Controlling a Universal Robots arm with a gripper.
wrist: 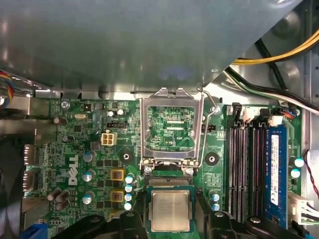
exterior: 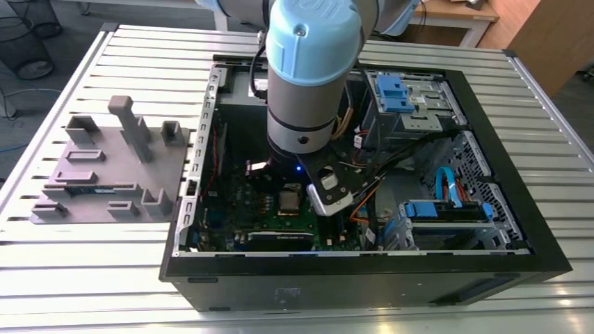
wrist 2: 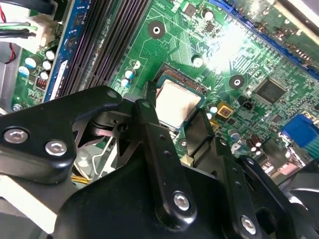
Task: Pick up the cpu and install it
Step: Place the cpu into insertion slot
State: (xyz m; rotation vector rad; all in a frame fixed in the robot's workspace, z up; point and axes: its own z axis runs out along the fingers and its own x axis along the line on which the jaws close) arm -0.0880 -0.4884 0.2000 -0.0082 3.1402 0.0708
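The cpu [wrist: 170, 211], a flat square chip with a silver-grey top, is held just above its socket on the green motherboard [wrist: 75, 149]; it also shows in the second wrist view [wrist 2: 178, 102] and as a small pale square in the exterior view [exterior: 291, 200]. My gripper [wrist: 172, 226] holds it by its edges. Its black fingers [wrist: 132, 221] stand on either side of the socket, closed on the chip. In the second wrist view the gripper [wrist 2: 174, 124] straddles the chip the same way. The silver socket frame [wrist: 169, 129] is swung up and open beside the chip.
Black memory slots [wrist: 244, 169] and a blue memory stick [wrist: 276, 164] run alongside the socket. Yellow and black cables [wrist: 279, 55] cross a corner. The computer case [exterior: 371, 275] walls ring the board, with blue drive cages [exterior: 404, 94]. A grey fixture plate [exterior: 102, 167] lies at the exterior view's left.
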